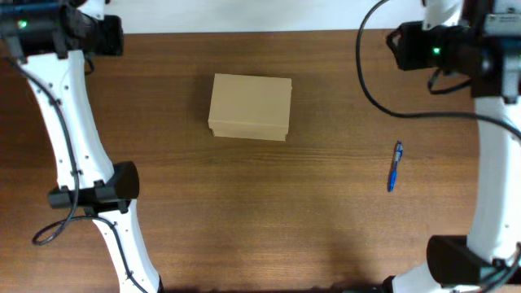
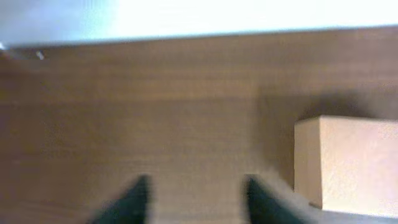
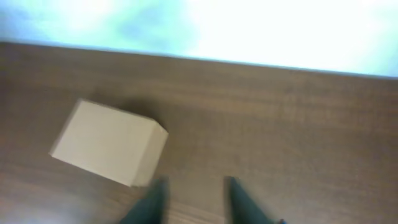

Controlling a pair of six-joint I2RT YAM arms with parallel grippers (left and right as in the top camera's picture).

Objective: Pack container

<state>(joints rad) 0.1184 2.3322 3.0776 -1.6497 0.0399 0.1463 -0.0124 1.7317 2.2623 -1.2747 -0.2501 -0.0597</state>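
On the counter (image 1: 244, 220), a dark brown wood-grain top that fills the overhead view from side to side, with a pale strip along its far edge.

Left arm (image 1: 69, 130): white shell, black joints. It runs up the left edge, and its head sits at the far left corner. Right arm (image 1: 492, 163): same build, along the right edge, head at the far right corner. A black cable loops off it over the wood.

Container (image 1: 250, 107): small rectangular tan-brown cardboard box. It stands on the counter a little left of centre, toward the far side, between the two arms and apart from both. Flap lid lies flat and closed. Left wrist view: the box (image 2: 354, 165) is at the right edge of the frame, beside the fingers, not between them. Right wrist view: the box (image 3: 106, 142) is up and to the left of the fingers, turned corner-on, apart from them.

Left pincer (image 2: 198, 202): two dark fingers spread apart, bare wood showing between them, gripping nothing. Picture is blurred.

Right pincer (image 3: 194, 202): fingers likewise parted over bare wood, gripping nothing. Also blurred.

Pen (image 1: 395, 166): slim, blue, lying flat on the right half of the counter, well apart from the container. Its long axis runs near-to-far, slightly slanted.
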